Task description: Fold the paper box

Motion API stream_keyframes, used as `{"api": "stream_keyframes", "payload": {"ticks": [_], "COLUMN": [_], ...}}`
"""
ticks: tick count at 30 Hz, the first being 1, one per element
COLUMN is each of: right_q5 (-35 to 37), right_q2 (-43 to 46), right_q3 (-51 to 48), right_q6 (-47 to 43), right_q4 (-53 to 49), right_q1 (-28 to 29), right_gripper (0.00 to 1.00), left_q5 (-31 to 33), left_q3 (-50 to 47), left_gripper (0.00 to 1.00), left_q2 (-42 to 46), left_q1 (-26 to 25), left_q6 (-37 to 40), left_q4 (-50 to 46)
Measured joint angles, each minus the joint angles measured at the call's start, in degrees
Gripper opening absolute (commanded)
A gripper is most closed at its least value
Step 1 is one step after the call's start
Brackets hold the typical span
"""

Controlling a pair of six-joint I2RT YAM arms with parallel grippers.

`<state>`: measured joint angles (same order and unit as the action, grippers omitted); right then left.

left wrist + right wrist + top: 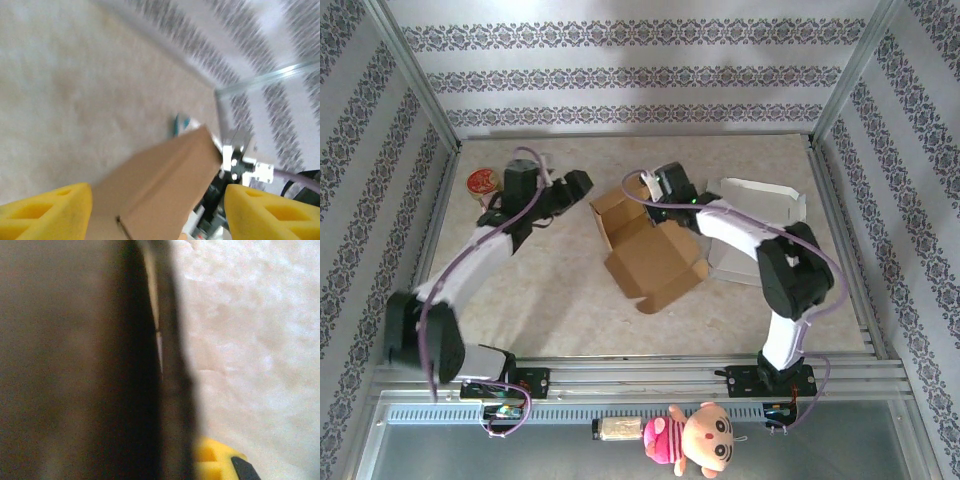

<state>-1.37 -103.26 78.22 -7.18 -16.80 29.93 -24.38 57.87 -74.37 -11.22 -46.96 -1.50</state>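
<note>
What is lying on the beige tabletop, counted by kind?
brown cardboard box: 1
white paper box: 1
round red-and-cream disc: 1
Total: 3

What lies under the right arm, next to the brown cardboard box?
A white cardboard piece lies there on the table; its far side shows. The right arm covers its middle, so its whole shape is hidden.
</note>
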Motion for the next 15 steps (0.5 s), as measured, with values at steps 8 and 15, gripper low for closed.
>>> {"api": "stream_keyframes", "payload": {"ticks": [8, 15], "right_q5": [6.64, 14.10], "right_q2": [-2.97, -24.70], "right_q3": [33.46, 41.16], "right_q6": [-26.51, -34.88], "right_q4": [-41.94, -52.09], "right_q1": [-1.09, 3.96], "right_gripper": [0.00, 0.03], "left_q5": [9.92, 12.37], "left_q3": [-1.88, -7.69], "left_gripper": [0.69, 0.70], "left_q2": [17.18, 18.03], "left_q1": [1.62, 2.49], "left_q6": [8.09, 9.25], "left_q4": [-2.14, -6.32]}}
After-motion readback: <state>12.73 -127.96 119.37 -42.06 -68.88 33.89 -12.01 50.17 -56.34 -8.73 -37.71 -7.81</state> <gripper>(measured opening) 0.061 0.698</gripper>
